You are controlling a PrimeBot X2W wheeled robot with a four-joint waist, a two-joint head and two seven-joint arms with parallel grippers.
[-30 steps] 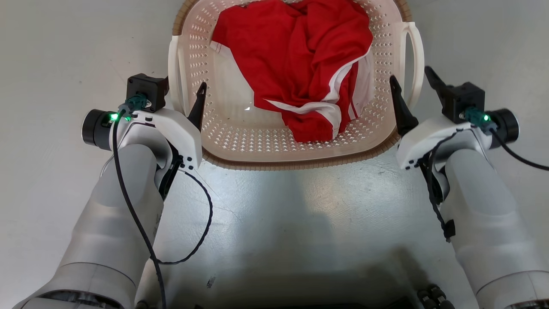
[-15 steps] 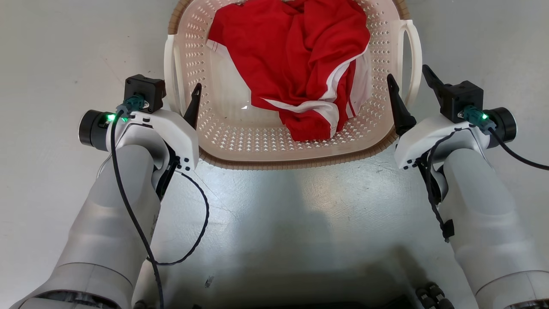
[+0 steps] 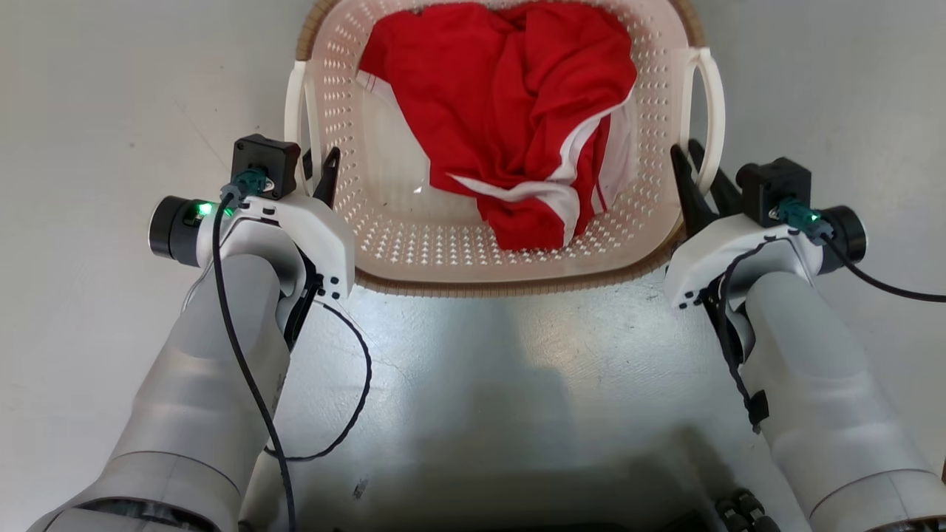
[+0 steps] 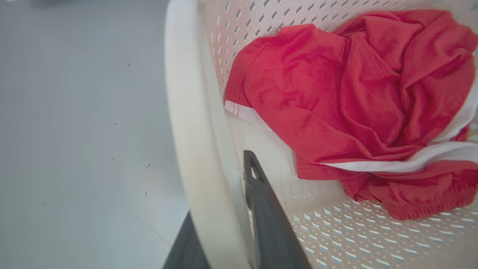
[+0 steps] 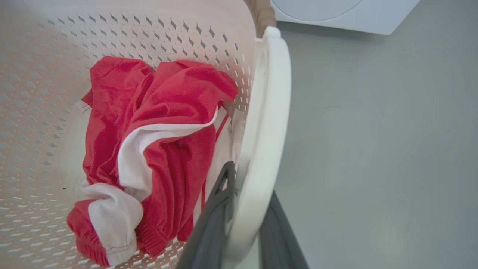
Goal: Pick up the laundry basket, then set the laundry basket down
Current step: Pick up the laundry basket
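Jaws of the left gripper (image 3: pixel 318 164) clench the basket (image 3: pixel 502 284) by its left handle (image 4: pixel 194 130); the right gripper (image 3: pixel 684 154) clenches the right handle (image 5: pixel 267 123).

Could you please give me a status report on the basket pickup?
Left tool clamped on left handle, right tool on right handle. Laundry basket holds red garment. White machine beyond, apart.

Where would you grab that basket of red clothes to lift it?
On the laundry basket, two white loop handles: left handle for the left claw, right handle for the right claw, from the near end. The loops stand off the wall, so one finger fits inside, one outside; gripping both sides should keep it level.
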